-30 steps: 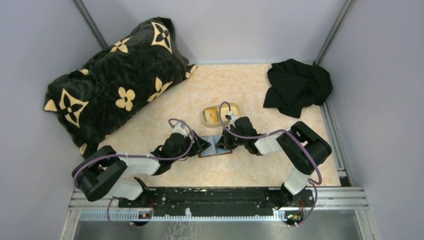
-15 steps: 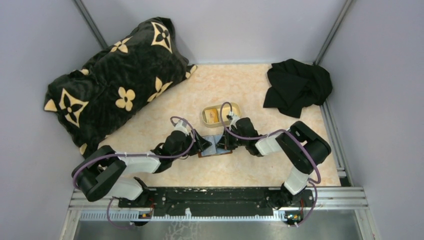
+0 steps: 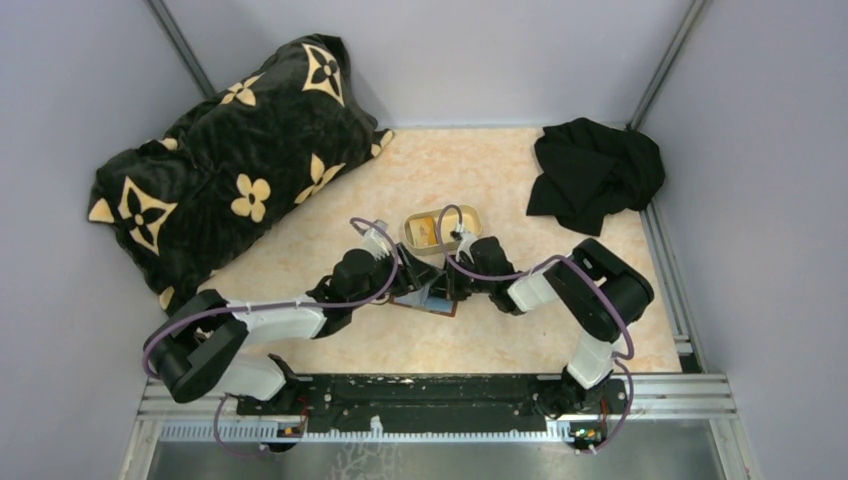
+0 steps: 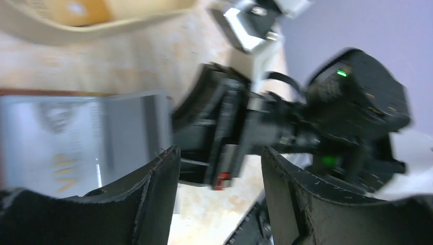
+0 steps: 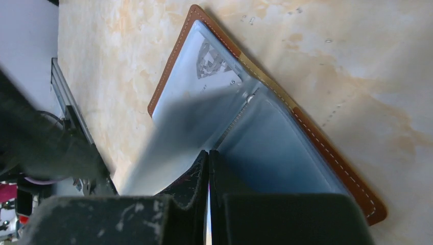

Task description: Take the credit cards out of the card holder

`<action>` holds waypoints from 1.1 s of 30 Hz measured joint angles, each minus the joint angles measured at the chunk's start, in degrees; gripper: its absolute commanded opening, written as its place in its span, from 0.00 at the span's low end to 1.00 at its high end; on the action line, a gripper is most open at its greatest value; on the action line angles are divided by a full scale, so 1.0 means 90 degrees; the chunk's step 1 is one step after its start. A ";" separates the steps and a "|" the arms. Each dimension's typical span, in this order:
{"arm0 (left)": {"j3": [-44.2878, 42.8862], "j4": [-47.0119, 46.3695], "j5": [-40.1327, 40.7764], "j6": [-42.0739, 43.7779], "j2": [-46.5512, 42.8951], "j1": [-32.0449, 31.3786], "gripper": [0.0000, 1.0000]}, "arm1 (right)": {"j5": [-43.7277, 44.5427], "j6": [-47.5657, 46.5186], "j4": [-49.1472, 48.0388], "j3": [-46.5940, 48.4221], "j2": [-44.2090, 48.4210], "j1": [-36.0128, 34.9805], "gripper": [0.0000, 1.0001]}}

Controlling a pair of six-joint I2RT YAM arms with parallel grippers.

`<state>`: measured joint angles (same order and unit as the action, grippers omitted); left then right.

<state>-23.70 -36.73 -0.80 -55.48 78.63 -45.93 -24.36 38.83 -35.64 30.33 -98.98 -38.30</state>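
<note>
From above, the wallet lies open on the table, just on the near side of a tan tray. One orange-tan card lies in the tray. The left gripper is raised above the wallet, near the middle of its far side, and the right gripper is at its right edge.

In the left wrist view, the left gripper stands released, with nothing between its jaws. A grey card sits in the wallet panel just beside its left finger. The right gripper is at the wallet's right side.

In the right wrist view, the right gripper is clenched, its tips down on the pale blue lining near the wallet's fold. Whether it pinches anything thin there I cannot tell. A white printed card sits in the wallet's far panel. A blurred grey sheet rises over that panel; whether it is a card or a flap is unclear.

The cards look light, stiff and slick, and they lie nearly flush in their pockets. An exposed short edge is probably the best place to pinch one. The wallet is soft and light, so it would likely lift or slide unless pinned.
</note>
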 measured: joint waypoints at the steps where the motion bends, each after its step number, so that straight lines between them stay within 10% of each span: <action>1: -0.0066 -0.0155 -0.0148 -0.0039 0.0000 -0.0063 0.65 | -0.0019 0.0005 -0.0053 0.0002 -0.0029 -0.0029 0.00; 33: 0.0192 -0.0177 -0.0129 -0.0036 -0.0240 -0.0129 0.64 | -0.0063 0.0034 -0.0223 -0.0036 -0.0066 -0.0066 0.00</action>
<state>-21.98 -38.33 -1.96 -55.81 76.47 -47.09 -24.93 39.13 -37.65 30.00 -99.57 -38.89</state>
